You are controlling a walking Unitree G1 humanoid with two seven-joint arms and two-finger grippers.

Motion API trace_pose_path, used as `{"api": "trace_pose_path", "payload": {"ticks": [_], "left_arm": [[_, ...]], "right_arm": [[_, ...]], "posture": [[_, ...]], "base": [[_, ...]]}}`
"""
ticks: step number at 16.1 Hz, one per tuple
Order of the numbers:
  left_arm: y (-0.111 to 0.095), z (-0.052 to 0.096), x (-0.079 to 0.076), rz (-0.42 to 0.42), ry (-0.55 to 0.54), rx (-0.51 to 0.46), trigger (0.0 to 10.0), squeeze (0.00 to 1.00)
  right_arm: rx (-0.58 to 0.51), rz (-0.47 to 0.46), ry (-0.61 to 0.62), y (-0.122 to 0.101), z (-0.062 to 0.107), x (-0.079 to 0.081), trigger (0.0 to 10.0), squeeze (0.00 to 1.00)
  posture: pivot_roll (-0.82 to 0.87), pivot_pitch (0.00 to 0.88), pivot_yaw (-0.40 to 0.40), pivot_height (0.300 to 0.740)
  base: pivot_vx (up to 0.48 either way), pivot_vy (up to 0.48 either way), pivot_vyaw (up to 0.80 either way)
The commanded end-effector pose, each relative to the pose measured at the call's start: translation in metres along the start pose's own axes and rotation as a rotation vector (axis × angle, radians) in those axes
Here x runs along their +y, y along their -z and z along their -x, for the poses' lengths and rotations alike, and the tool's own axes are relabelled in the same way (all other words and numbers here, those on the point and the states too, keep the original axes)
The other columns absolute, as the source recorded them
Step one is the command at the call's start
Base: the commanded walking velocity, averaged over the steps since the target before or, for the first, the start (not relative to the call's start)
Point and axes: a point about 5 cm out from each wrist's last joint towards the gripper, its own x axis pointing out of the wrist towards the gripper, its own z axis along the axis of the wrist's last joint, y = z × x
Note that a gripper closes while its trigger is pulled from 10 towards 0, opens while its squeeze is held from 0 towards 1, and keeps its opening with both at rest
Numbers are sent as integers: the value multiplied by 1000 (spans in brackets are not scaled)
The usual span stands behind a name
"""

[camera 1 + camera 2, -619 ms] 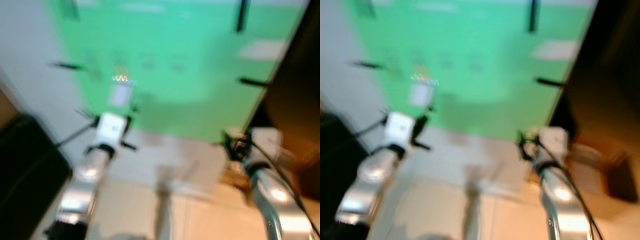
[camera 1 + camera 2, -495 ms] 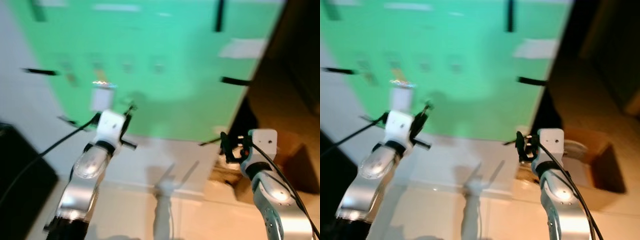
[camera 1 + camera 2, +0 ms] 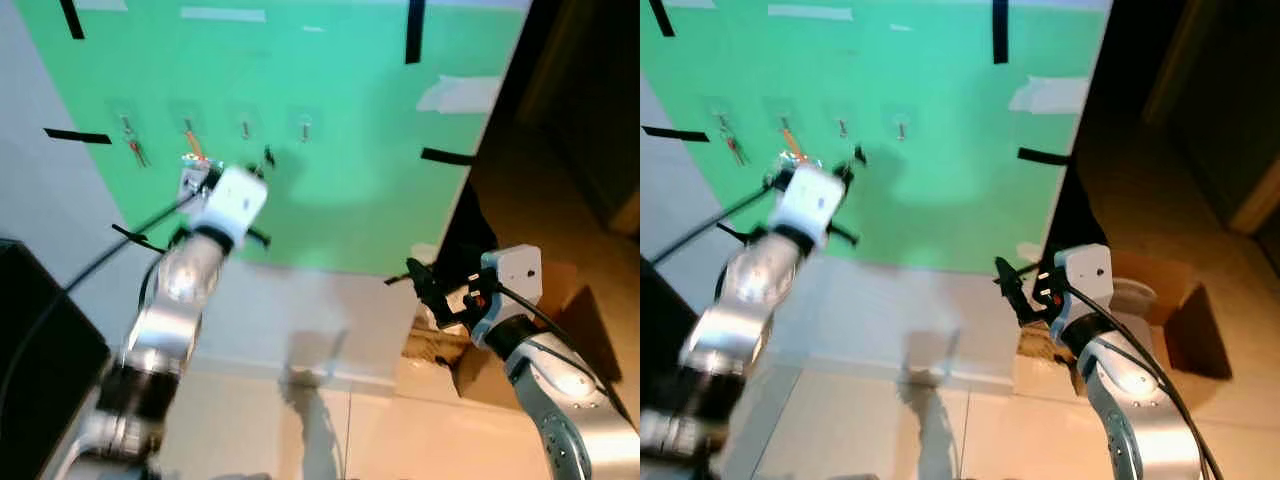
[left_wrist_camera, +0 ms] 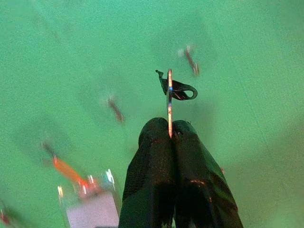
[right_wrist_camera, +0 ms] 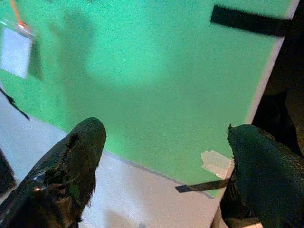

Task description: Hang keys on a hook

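The left gripper [image 4: 170,137] is raised toward the green board [image 3: 330,120], its two black fingers pinched tight on the thin, flat metal key. The key is gripped edge-on so that it stands up clear past the fingertips, which probably leaves its open loop free to slip over a hook. A small dark strap loop is attached to the key just beyond the fingers. Ahead of the fingertips a row of small metal hooks [image 3: 245,129] sticks out of the board; the one at [image 4: 191,60] lies just past the key, apart from it, so the key is not yet hung. Off to one side of the gripper, an orange strap [image 4: 69,171] with a clear badge holder [image 4: 90,209] already hangs from another hook.

The right gripper [image 5: 166,156] is held low and well away from the hooks, its fingers spread wide with nothing between them. The finger pads look rough and rubbery. The board is flat and matt, with strips of black tape [image 5: 249,21].
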Motion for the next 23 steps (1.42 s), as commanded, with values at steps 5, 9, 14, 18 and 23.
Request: {"api": "trace_pose_path", "payload": {"ticks": [5, 9, 14, 18, 23], "left_arm": [[-3, -24, 12, 8, 3, -17, 10000, 0], [-9, -38, -3, 33, 79, -55, 10000, 0], [-2, -49, -1, 177, 46, -17, 10000, 0], [6, -54, -3, 216, 57, 20, 10000, 0], [12, -53, -9, 233, 62, 42, 10000, 0]], "right_arm": [[-30, 80, -82, -18, -7, 7, 10000, 0], [-28, 90, -60, -21, -11, 6, 10000, 0], [-14, 115, -98, -21, -9, 12, 10000, 0], [-10, 129, -105, -23, -8, 10, 10000, 0], [-5, 138, -107, -24, -7, 10, 10000, 0]], "posture": [[-78, 0, 45, 740], [-86, 0, 52, 740], [-103, 0, 59, 740], [-112, 0, 51, 740], [-114, 0, 50, 740]], "base": [[0, 0, 0], [0, 0, 0], [0, 0, 0], [0, 0, 0], [0, 0, 0]]}}
